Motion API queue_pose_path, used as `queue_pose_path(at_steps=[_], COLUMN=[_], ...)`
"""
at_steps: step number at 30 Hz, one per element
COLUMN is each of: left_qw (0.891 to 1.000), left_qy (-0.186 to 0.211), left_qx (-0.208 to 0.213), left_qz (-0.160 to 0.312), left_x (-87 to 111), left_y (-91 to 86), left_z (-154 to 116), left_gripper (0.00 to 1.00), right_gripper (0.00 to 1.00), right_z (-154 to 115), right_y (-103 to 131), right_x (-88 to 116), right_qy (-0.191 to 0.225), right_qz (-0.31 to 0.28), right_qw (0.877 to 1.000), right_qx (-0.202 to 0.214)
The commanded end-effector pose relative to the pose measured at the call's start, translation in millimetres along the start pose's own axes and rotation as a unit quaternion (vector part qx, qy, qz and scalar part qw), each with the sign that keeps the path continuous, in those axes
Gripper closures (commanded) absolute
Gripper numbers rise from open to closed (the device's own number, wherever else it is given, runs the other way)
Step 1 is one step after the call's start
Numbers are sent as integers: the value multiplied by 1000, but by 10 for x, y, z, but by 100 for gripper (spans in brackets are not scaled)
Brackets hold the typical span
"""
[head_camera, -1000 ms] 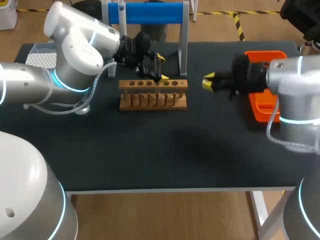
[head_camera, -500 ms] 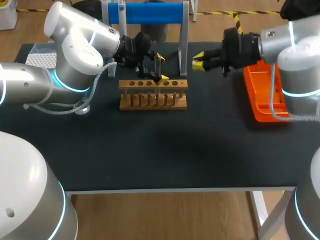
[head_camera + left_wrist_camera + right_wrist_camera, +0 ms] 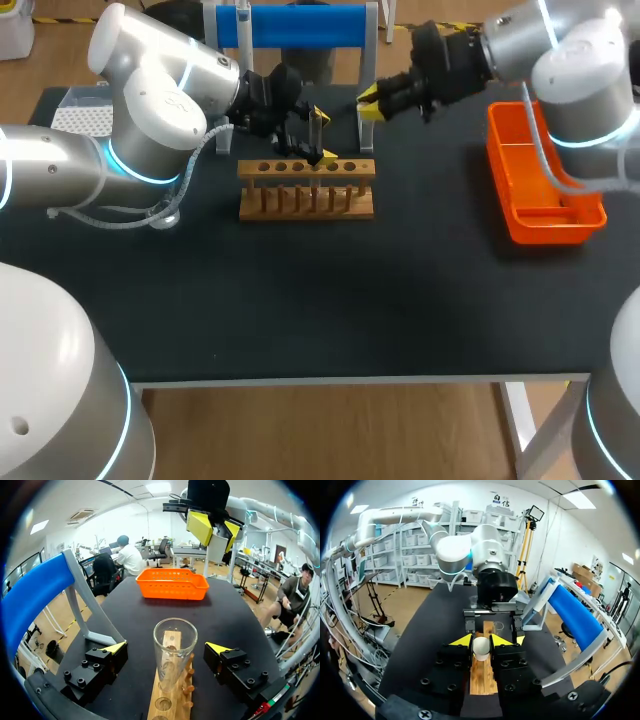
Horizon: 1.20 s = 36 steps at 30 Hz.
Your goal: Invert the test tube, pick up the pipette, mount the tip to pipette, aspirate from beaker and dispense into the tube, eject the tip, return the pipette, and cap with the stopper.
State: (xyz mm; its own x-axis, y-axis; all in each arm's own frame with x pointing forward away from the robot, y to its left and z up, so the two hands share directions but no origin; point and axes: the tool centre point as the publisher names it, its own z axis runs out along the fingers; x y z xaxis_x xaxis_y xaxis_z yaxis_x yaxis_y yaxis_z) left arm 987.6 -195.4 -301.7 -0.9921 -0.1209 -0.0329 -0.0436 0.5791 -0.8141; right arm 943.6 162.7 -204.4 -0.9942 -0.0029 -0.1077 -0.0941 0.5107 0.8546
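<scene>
In the head view our left gripper (image 3: pixel 322 137) hangs over the middle of the light wooden test-tube rack (image 3: pixel 306 190), in the upper centre of the frame, just below the blue-barred metal stand (image 3: pixel 290 25). Its jaws are spread wide. The left wrist view shows the clear glass test tube (image 3: pixel 174 650) standing upright in the rack, mouth up, between the two fingers and touching neither.

Our right gripper (image 3: pixel 370 103) enters the frame from the upper right and sits by the stand's right post — near the left gripper but apart from it. Its jaws pinch a small white stopper (image 3: pixel 481 649) from both sides — the right wrist view shows this, with the rack beneath and the left gripper ahead.

The orange plastic tray (image 3: pixel 550 228) lies at the right of the frame, well apart from the rack.
</scene>
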Motion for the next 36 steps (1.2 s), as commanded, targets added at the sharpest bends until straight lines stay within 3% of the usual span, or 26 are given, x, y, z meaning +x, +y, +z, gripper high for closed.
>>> queue_pose_path(at_steps=[1, 36], left_qw=[1000, 1000], left_qy=[1, 1], left_qx=[-1, -1], left_qz=[0, 0], left_x=[-10, -10], left_y=[-2, -2], left_z=[3, 3], left_gripper=[0, 0], right_gripper=[100, 100], right_z=[73, 439], right_y=[45, 192], right_x=[-89, -260], right_qy=[43, 58], right_qz=[1, 5], right_qw=[999, 998], right_qx=[10, 21])
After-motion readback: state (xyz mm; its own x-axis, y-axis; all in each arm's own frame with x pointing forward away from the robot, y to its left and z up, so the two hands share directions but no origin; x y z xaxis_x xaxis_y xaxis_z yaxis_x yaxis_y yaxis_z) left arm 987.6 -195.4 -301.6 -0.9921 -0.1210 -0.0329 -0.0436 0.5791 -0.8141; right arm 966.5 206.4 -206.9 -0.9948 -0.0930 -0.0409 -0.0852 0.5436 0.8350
